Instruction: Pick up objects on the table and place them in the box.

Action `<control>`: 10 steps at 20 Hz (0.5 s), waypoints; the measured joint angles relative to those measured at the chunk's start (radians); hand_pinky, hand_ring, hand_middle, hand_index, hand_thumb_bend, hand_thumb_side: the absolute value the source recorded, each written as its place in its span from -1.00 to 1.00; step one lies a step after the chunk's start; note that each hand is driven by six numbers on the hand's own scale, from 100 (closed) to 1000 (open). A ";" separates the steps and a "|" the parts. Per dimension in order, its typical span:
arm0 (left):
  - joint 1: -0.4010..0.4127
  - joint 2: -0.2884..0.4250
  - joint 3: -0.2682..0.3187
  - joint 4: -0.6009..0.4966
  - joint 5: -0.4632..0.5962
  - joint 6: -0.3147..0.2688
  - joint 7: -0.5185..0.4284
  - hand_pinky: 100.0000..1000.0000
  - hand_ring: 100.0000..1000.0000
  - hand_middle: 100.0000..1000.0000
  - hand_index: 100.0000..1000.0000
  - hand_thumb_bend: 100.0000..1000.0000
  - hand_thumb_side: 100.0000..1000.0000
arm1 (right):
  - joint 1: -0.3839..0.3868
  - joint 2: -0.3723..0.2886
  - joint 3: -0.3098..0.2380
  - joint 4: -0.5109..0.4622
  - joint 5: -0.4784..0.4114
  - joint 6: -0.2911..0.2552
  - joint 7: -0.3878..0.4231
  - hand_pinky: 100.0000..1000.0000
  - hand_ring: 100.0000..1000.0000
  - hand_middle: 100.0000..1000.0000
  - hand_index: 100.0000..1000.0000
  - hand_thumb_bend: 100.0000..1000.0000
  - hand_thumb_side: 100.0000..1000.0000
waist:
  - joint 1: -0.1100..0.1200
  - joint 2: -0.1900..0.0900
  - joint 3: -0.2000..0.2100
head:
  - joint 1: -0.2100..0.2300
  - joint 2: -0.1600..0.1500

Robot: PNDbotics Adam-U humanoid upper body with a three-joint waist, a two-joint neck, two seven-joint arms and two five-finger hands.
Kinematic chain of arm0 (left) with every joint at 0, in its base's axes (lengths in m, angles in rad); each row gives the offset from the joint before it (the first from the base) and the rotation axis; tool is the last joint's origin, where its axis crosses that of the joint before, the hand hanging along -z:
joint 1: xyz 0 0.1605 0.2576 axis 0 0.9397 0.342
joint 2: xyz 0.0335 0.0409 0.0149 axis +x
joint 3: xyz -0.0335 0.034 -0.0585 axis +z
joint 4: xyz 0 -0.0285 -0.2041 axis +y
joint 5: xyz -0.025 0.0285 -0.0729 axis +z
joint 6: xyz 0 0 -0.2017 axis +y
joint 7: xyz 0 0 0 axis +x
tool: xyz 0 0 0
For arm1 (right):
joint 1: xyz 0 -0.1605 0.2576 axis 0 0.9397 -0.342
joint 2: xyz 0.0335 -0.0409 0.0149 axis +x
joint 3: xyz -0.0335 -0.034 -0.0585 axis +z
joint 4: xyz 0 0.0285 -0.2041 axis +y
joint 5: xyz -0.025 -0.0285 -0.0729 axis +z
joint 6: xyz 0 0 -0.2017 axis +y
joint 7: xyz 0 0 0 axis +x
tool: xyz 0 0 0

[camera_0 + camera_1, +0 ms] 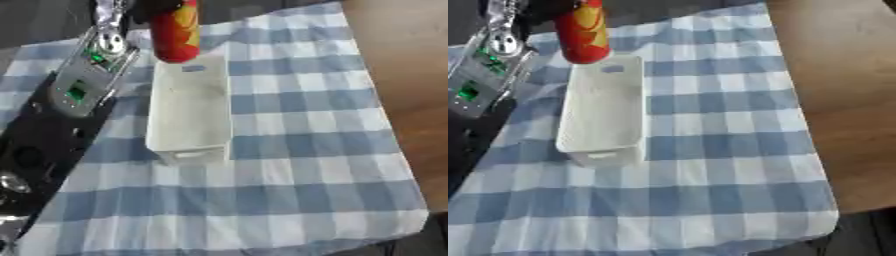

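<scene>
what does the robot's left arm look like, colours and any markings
The left arm is mostly black with a silver-grey panel holding small green lit patches, a round silver joint above it, and shiny metal near the wrist. The robot hand looks dark; little of it shows.

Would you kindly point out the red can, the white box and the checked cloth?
red can point(178, 35), left eye view, on its side wall.
white box point(157, 131), left eye view, on its left rim.
checked cloth point(719, 165), right eye view, on a bare patch.

Red can point(176, 31) over box point(189, 112) far end; rest unobstructed.
</scene>
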 measured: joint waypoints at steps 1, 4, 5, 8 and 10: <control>0.006 -0.003 -0.002 0.003 -0.011 -0.028 0.013 -1.00 -0.66 -0.65 -0.46 -1.00 -1.00 | -0.001 0.000 0.000 0.000 -0.001 0.000 0.000 0.05 0.40 0.59 0.62 -1.00 0.22 | 0.000 0.002 -0.001 | 0.000 -0.002; 0.022 -0.016 -0.005 0.011 -0.036 -0.097 0.048 -1.00 -0.66 -0.65 -0.46 -1.00 -1.00 | -0.004 0.001 0.000 0.000 -0.002 -0.001 0.000 0.05 0.40 0.59 0.62 -1.00 0.22 | -0.004 0.010 -0.006 | 0.000 -0.012; 0.026 -0.019 -0.007 0.014 -0.041 -0.111 0.056 -1.00 -0.66 -0.65 -0.46 -1.00 -1.00 | -0.004 0.001 0.000 0.000 -0.003 -0.001 0.000 0.05 0.40 0.59 0.62 -1.00 0.22 | -0.006 0.011 -0.006 | 0.000 -0.015; 0.036 -0.031 -0.011 0.020 -0.046 -0.139 0.073 -1.00 -0.65 -0.64 -0.46 -1.00 -1.00 | -0.005 0.006 0.000 0.000 -0.004 -0.001 0.001 0.05 0.40 0.59 0.62 -1.00 0.21 | -0.006 0.015 -0.007 | 0.000 -0.017; 0.045 -0.044 -0.011 0.021 -0.045 -0.150 0.082 -1.00 -0.64 -0.64 -0.46 -1.00 -1.00 | -0.008 0.008 0.000 0.000 -0.004 -0.001 0.001 0.05 0.40 0.59 0.62 -1.00 0.21 | -0.006 0.016 -0.007 | 0.000 -0.017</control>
